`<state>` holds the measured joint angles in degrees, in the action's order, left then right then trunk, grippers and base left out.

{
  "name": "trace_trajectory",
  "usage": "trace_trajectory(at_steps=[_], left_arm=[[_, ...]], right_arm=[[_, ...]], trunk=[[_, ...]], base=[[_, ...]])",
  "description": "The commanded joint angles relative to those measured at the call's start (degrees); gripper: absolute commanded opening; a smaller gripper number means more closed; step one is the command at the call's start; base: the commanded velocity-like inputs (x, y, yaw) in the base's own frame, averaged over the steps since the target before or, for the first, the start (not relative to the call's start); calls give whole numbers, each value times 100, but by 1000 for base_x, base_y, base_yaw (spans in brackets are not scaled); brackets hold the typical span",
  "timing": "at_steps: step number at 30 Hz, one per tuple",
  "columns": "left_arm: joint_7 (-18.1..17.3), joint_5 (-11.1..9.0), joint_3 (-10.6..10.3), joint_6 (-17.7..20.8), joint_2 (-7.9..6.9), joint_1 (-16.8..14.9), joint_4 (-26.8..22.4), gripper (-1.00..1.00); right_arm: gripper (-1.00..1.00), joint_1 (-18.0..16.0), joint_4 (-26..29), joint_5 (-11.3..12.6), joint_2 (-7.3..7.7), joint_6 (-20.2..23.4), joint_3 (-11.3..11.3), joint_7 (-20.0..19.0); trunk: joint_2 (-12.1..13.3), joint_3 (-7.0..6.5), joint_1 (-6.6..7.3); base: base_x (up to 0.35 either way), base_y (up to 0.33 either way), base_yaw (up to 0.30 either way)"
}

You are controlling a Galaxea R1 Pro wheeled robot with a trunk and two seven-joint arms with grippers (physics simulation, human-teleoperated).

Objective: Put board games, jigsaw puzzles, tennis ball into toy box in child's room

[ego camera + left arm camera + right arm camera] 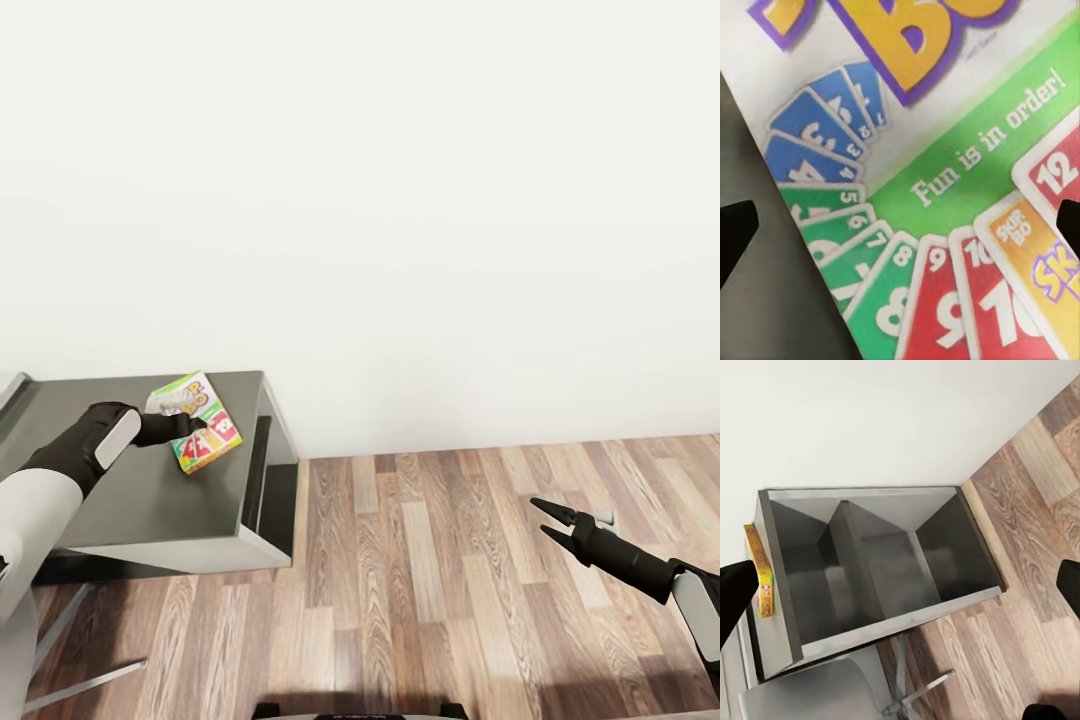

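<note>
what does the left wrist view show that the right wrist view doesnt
Left wrist view: the Skip-Bo box lid up close, with fanned numbered cards and the slogan "Fun is in order!". Right wrist view: the dark grey side unit seen side-on with its open compartments, the white wall and the plank floor. Both show the Skip-Bo box, there only as a thin yellow edge.

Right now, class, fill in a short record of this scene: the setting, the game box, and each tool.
setting: white wall, wood floor
surface: dark grey side unit
game box: Skip-Bo box lying flat on the side unit
left tool: at the Skip-Bo box, fingers either side of it, open
right tool: over the floor, open, empty
</note>
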<state>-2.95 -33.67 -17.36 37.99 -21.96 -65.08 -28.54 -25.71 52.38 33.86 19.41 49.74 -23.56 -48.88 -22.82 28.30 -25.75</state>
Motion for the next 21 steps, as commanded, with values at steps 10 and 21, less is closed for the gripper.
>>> trace_trajectory(at_steps=[10,21], left_arm=[[-22,19,-15,-10,-17,-5,2,100],[-21,18,-20,-11,-30,-5,6,100]], right_arm=[[100,-4,1,-3,-4,27,-8,-16],[100,-4,1,-3,1,27,-16,-16]], trunk=[[-9,8,-4],[-9,8,-4]], base=[[136,106,0],[97,69,0]])
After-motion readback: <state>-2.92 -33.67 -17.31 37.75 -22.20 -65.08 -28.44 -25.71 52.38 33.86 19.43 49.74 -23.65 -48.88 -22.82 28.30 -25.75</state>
